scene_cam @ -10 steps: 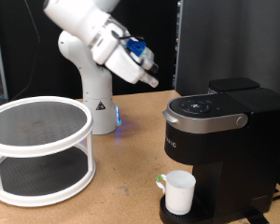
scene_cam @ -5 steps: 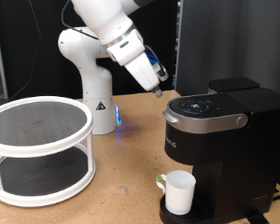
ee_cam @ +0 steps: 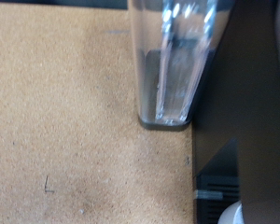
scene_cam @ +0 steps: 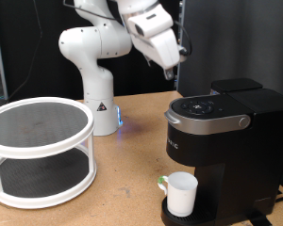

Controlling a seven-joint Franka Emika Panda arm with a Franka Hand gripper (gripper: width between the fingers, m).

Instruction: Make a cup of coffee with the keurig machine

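exterior view shows the tool [scene_cam: 173,68] hanging in the air above the keurig machine [scene_cam: 226,155], towards the exterior view's top, well clear of the lid and its buttons; i cannot tell whether its fingers are parted or closed, and nothing shows between them. the wrist view does not show the fingertips at all, only a clear water tank [ee_cam: 175,61] standing on the counter [ee_cam: 65,112] against the dark side of the machine.

the cup [scene_cam: 182,194] stands upright on the drip tray under the spout, at the exterior view's bottom, its green handle turned to the exterior view's left. its inside looks white, and i see no coffee in it.

risks, as i judge them: the arm comes at the lid from a slant, so a descent that is off to one side could press a wrong button or slip off the silver handle. a hard push on the tall machine might shift it on the counter and jog the cup off the tray's centre. the two-tier white rack [scene_cam: 40,151] at the exterior view's left holds nothing visible.
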